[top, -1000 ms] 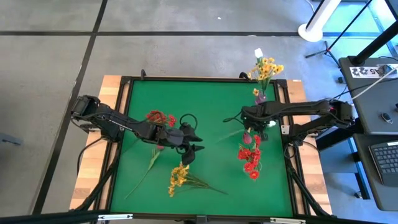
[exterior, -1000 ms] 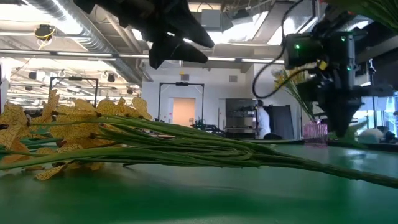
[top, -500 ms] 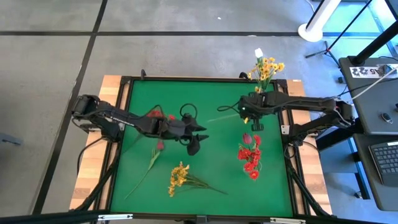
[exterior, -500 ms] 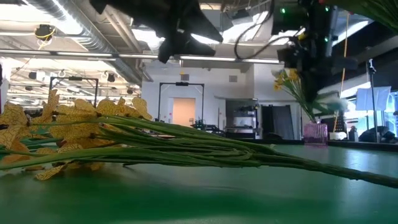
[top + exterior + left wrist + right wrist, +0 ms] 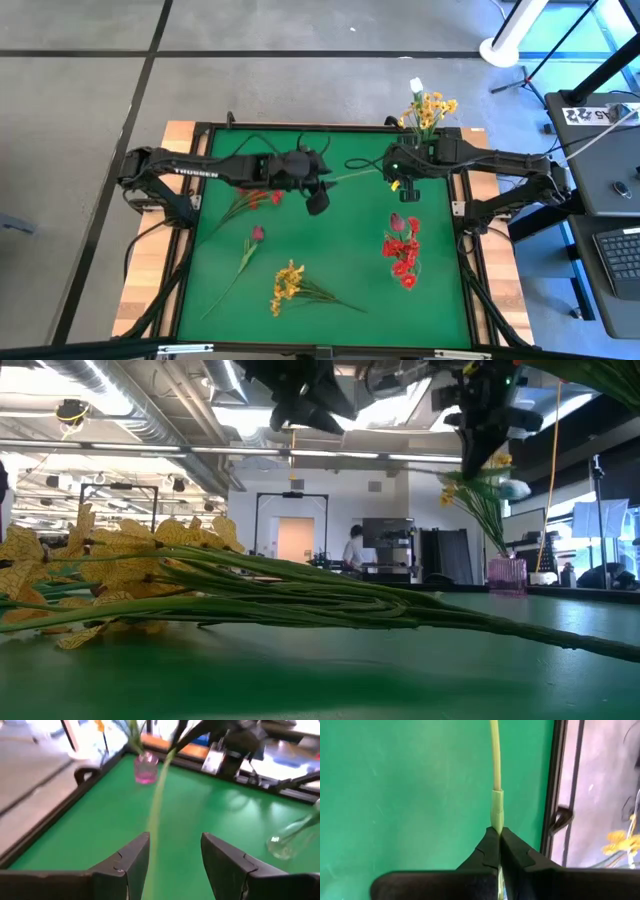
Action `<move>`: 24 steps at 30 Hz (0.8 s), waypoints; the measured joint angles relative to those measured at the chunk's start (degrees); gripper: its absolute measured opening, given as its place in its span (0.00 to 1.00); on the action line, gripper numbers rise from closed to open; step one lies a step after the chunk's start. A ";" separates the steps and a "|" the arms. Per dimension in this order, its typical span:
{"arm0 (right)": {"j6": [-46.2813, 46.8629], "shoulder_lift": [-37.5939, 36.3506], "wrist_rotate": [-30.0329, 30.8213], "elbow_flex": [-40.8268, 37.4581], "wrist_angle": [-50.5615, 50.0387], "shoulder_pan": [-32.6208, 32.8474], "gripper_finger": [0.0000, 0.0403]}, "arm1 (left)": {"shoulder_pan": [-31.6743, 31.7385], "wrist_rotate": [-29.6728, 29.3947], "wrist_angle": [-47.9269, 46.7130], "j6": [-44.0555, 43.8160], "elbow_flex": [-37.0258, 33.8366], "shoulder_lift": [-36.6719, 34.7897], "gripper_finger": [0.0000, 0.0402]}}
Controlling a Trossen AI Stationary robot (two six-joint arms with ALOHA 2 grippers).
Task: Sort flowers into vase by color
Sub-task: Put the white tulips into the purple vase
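Observation:
My right gripper [image 5: 395, 178] hangs above the table's far right part, shut on the thin green stem [image 5: 360, 172] of one flower. That stem runs level toward the table's left. Its free length passes between the open fingers of my left gripper [image 5: 175, 855], which is raised mid-table [image 5: 320, 195]; I see no touch. The pink vase [image 5: 420, 155] at the far edge holds yellow flowers and a white tulip [image 5: 415, 85]. A red flower [image 5: 262, 195], a dark pink bud [image 5: 257, 233] and a yellow spray [image 5: 288, 285] lie flat on the green mat. My right gripper pinches the stem between its two fingertips, at a thicker sleeve on the stem [image 5: 497, 812]. The fingers come slanting down from the table's right side. The stem sticks out past the fingertips and is lifted clear of the mat. The flower's white head shows beside the fingers in the low view.
Red flowers [image 5: 402, 255] stand at the mat's right side, and a clear glass vase [image 5: 281, 845] shows there in the left wrist view. A raised black frame [image 5: 330, 127] rims the mat. A person moves in the room beyond the table.
My right gripper has risen and gone toward the far edge, lifting the stem off the mat. My left gripper has gone up and toward the far edge, still open, and now stands around the stem's free length. The flowers on the mat have stayed put.

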 joint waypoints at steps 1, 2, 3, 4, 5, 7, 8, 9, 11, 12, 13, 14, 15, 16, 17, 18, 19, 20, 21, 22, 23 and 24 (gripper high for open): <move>-0.13 0.00 0.00 0.35 0.27 1.02 0.00 | 1.07 1.41 -1.86 -0.16 0.51 0.00 0.43; -0.43 0.00 0.01 0.57 0.64 2.01 0.00 | 2.03 2.93 -3.07 -0.27 0.73 0.00 0.43; -0.92 -0.02 0.03 0.64 1.24 3.01 0.00 | 2.85 4.22 -3.87 -0.36 0.77 0.00 0.43; -1.23 -0.02 0.16 0.65 1.74 4.03 0.00 | 3.51 5.15 -4.69 -0.37 0.79 0.00 0.43; -1.37 -0.02 0.61 0.65 2.00 5.00 0.00 | 4.03 6.11 -5.56 -0.41 0.79 0.00 0.43; -1.34 -0.02 2.03 0.65 2.03 6.63 0.00 | 4.55 8.31 -6.76 -0.90 0.79 0.00 0.43; -1.40 -0.02 2.89 0.65 2.05 7.33 0.00 | 4.68 10.03 -7.31 -1.21 0.79 0.00 0.43; -1.36 -0.02 3.61 0.65 2.06 7.93 0.00 | 4.67 12.37 -7.60 -1.31 0.79 0.00 0.43; -1.35 -0.02 5.08 0.65 2.25 8.66 0.00 | 4.55 18.13 -7.31 -1.42 0.79 0.00 0.43; -1.35 -0.02 5.77 0.65 2.26 8.68 0.00 | 4.39 20.90 -6.83 -1.44 0.79 0.00 0.43; -1.36 -0.02 6.07 0.65 2.22 8.67 0.00 | 4.27 23.31 -6.20 -1.45 0.79 0.00 0.43; -1.35 -0.02 6.08 0.65 2.22 8.66 0.00 | 4.11 25.29 -5.56 -1.45 0.79 0.00 0.43; -1.35 -0.02 6.07 0.65 2.22 8.66 0.00 | 3.93 26.84 -5.13 -1.52 0.79 0.00 0.43; -1.35 -0.02 6.09 0.65 2.25 8.66 0.00 | 3.88 27.94 -4.91 -1.68 0.79 0.00 0.43; -1.35 -0.02 6.14 0.65 2.39 8.66 0.00 | 3.88 28.71 -4.88 -1.81 0.79 0.00 0.43; -1.35 -0.02 6.14 0.65 2.57 8.66 0.00 | 3.89 29.03 -4.89 -1.95 0.79 0.00 0.43; -1.33 -0.02 6.14 0.65 2.67 8.66 0.00 | 3.93 29.12 -4.89 -2.33 0.79 0.05 0.43; -1.33 -0.02 6.14 0.65 2.70 8.66 0.00 | 3.93 29.13 -4.87 -2.83 0.79 0.15 0.43; -1.33 -0.02 6.14 0.65 2.71 8.66 0.00 | 3.93 29.15 -4.90 -3.12 0.79 0.23 0.44; -1.32 -0.02 6.14 0.65 2.84 8.66 0.00 | 3.93 29.15 -4.96 -3.38 0.79 0.28 0.44; -1.31 -0.02 6.14 0.65 2.98 8.66 0.00 | 3.93 29.15 -5.07 -3.47 0.79 0.28 0.46; -1.31 -0.02 6.14 0.65 3.09 8.66 0.00 | 3.93 29.12 -5.18 -3.77 0.79 0.28 0.47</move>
